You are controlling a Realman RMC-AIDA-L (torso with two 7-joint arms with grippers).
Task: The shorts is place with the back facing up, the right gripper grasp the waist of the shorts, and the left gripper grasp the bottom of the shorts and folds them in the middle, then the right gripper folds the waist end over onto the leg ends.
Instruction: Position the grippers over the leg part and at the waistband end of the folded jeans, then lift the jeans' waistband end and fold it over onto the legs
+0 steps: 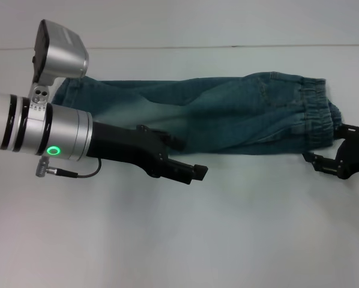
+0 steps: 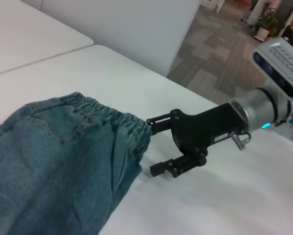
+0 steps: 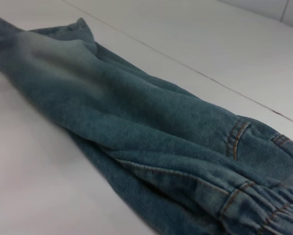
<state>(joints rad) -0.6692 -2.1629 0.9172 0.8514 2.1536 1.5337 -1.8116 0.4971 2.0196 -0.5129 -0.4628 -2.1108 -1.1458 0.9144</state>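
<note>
- Head view: shorts (image 1: 215, 117) lie folded lengthwise on the worktop (image 1: 227, 228).
- Right gripper (image 2: 154, 147) beside their waist (image 2: 132, 129), fingers spread.
- Left gripper (image 1: 188, 157) near the shorts, fingers spread, empty.

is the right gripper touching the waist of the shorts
Touching. In the left wrist view the right gripper is open, and its upper finger tip meets the waist edge of the shorts.

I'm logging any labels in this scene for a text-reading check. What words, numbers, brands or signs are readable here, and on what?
No readable text in any view.
Shorts: no tag, print or number shows on the denim.
Left arm: only a green ring light, no lettering.
Right claw: a small pale label on its black body, too small to read.
Table: plain, unmarked.
</note>
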